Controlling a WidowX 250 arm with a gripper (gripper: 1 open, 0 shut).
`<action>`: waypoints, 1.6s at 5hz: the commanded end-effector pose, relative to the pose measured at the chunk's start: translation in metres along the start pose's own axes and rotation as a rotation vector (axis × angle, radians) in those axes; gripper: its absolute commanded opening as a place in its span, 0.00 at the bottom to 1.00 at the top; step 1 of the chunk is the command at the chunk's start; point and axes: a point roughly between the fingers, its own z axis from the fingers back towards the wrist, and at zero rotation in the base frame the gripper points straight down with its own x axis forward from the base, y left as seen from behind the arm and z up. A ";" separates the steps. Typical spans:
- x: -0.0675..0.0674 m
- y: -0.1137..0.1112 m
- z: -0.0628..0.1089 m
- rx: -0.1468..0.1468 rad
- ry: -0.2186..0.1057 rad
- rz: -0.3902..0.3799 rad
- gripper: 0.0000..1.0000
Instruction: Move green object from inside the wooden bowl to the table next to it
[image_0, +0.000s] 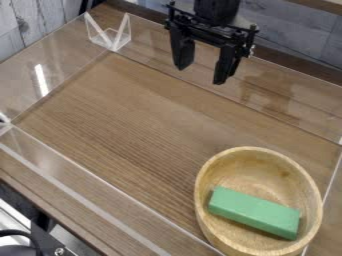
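The gripper (205, 62) hangs over the far side of the counter (134, 120), pointing down, its jaws apart and holding nothing. Well apart from the jaws, toward the near right corner, sits the wooden bowl (227, 165). The green object (254, 212) lies flat inside it, in the bowl's near half.
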 end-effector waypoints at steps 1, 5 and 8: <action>-0.008 0.004 -0.012 -0.001 0.027 -0.060 1.00; -0.072 -0.095 -0.038 0.025 -0.053 -0.810 1.00; -0.076 -0.088 -0.057 0.072 -0.185 -0.846 1.00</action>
